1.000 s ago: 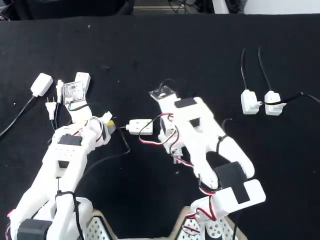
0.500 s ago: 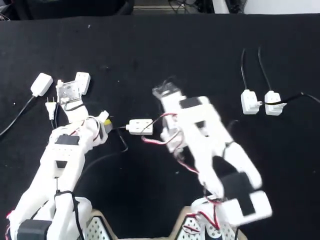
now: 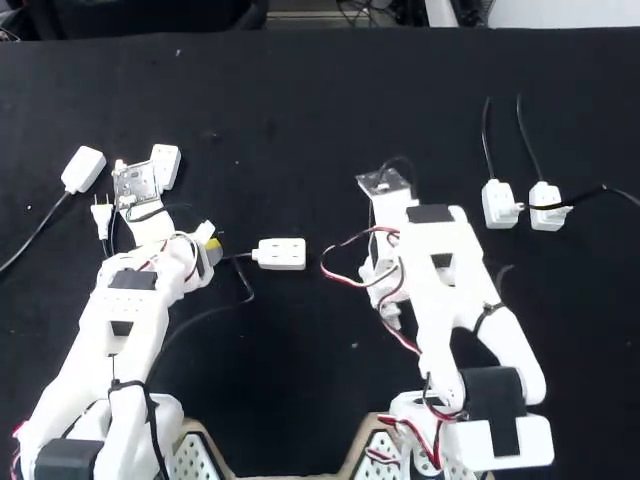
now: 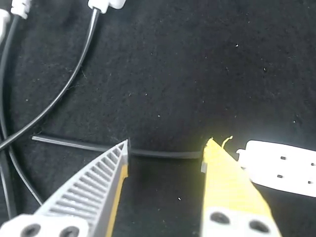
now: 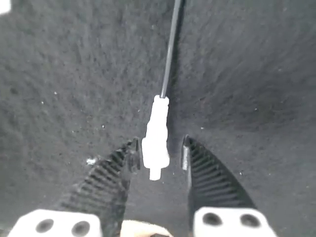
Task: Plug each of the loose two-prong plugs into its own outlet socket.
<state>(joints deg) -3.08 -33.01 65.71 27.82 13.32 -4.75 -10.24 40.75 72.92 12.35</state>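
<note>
1. Two arms work over a black table (image 3: 300, 100) in the high view. The right arm (image 3: 450, 290) ends mid-table with the right gripper (image 3: 383, 188) tipped down, and from up here I can't tell what its jaws are doing. The left arm (image 3: 125, 310) is on the left side, with the middle outlet (image 3: 280, 253) just beside it. A spare plug (image 3: 101, 215) lies loose at the far left. Far right, an inner outlet (image 3: 497, 203) and an outer outlet (image 3: 545, 207) sit side by side, well apart from both arms.

2. Left wrist view: the left gripper (image 4: 165, 148) has its jaws wide apart and is holding nothing. The outlet lead (image 4: 158, 154) lies on the cloth and crosses right between the tips. The middle outlet (image 4: 281, 168) is just beside the yellow jaw. My guess is it's parked there to pin the lead so the outlet doesn't skate when a plug gets pushed in.

3. Right wrist view: the right gripper (image 5: 159, 145) has its jaws apart, one on each side of the plug (image 5: 156, 128), which lies on the table. One jaw is almost touching it and the other has a gap, so it isn't clamped. The plug lead (image 5: 170, 49) runs straight away, so the body lines up with the jaws. To me that looks like the setup for a clean pinch. After that it's squeeze, lift and carry, and the middle outlet looks nearest.
</note>
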